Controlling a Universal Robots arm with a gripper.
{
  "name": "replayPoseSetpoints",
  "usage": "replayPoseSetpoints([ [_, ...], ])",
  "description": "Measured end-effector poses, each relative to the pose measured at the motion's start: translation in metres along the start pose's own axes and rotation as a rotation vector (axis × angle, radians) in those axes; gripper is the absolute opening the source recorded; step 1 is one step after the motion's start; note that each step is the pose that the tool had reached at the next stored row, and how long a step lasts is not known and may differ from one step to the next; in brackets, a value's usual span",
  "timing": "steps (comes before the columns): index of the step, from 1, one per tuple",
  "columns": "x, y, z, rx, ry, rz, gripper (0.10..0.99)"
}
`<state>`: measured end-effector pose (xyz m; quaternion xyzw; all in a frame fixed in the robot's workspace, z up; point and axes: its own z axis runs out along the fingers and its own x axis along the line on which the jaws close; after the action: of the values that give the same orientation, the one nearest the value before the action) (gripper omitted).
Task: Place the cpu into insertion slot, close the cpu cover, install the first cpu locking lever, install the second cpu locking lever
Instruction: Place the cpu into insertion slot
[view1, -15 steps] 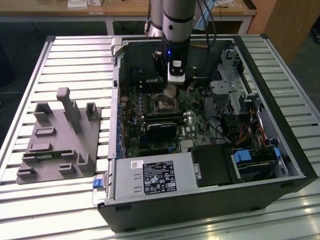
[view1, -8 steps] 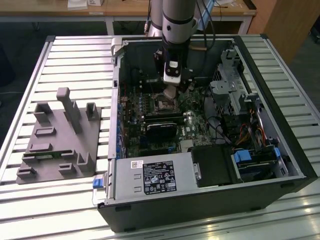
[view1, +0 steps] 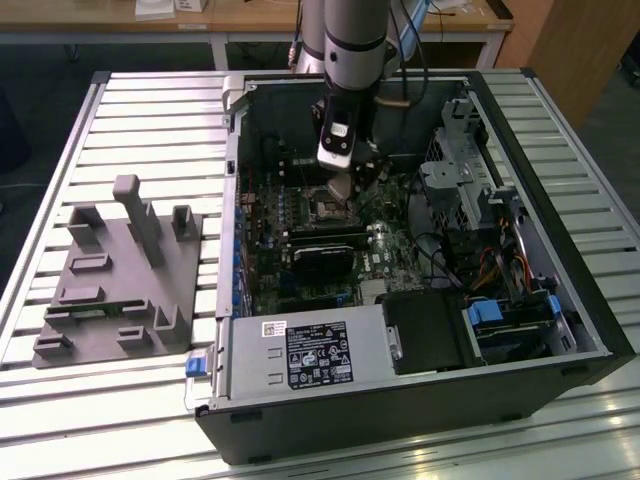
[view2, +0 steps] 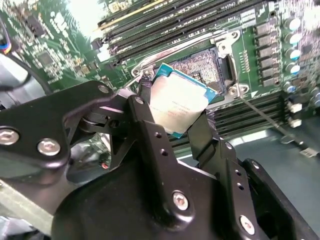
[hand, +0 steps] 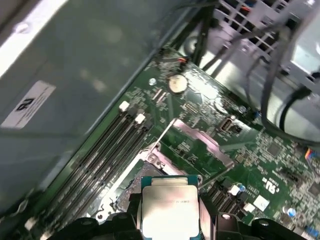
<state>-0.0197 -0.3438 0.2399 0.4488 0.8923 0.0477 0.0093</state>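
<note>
My gripper (view2: 175, 114) is shut on the cpu (view2: 176, 105), a pale silvery square chip with a teal edge, pinched between two black fingers (view2: 150, 120). In both wrist views the chip hangs tilted just above the insertion slot (view2: 201, 62), whose dark centre lies bare inside a metal rim. In the first wrist view the cpu (hand: 167, 210) sits over the near side of the slot (hand: 131, 182), with the cpu cover (hand: 202, 140) swung open beyond it. A thin locking lever (view2: 267, 119) sticks out beside the socket. In the exterior view the gripper (view1: 340, 192) reaches down into the open computer case over the motherboard.
The grey power supply box (view1: 300, 360) with a white label fills the case's near side. A long black card (view1: 325, 245) lies just in front of the socket. Cables and a drive cage (view1: 480, 200) crowd the exterior view's right. A grey fixture block (view1: 110, 280) stands on the slatted table.
</note>
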Motion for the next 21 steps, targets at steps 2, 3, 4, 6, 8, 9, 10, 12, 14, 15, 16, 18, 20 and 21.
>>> replayPoseSetpoints([
  [2,0.0,-0.0001,0.0008,-0.001,-0.0034,0.037,0.541],
  [3,0.0,-0.0001,0.0013,-0.001,-0.005,0.054,0.541],
  [4,0.0001,-0.0003,0.0017,-0.002,-0.0064,0.068,0.541],
  [6,0.0007,-0.0013,0.0026,-0.002,-0.0084,0.089,0.541],
  [8,0.0015,-0.0025,0.0033,-0.003,-0.0103,0.108,0.541],
  [9,0.002,-0.0031,0.0036,-0.003,-0.0113,0.118,0.541],
  [10,0.0025,-0.0038,0.004,-0.003,-0.0121,0.128,0.541],
  [12,0.0037,-0.0054,0.0047,-0.004,-0.0139,0.146,0.541],
  [14,0.0049,-0.0068,0.0053,-0.004,-0.0158,0.166,0.541],
  [15,0.0052,-0.0073,0.0057,-0.005,-0.0167,0.177,0.541],
  [16,0.0055,-0.0076,0.0061,-0.005,-0.0179,0.189,0.541],
  [18,0.006,-0.0083,0.0068,-0.006,-0.0202,0.214,0.541],
  [20,0.0065,-0.0089,0.0076,-0.006,-0.0227,0.24,0.541],
  [21,0.0068,-0.0093,0.008,-0.007,-0.0239,0.253,0.541],
])
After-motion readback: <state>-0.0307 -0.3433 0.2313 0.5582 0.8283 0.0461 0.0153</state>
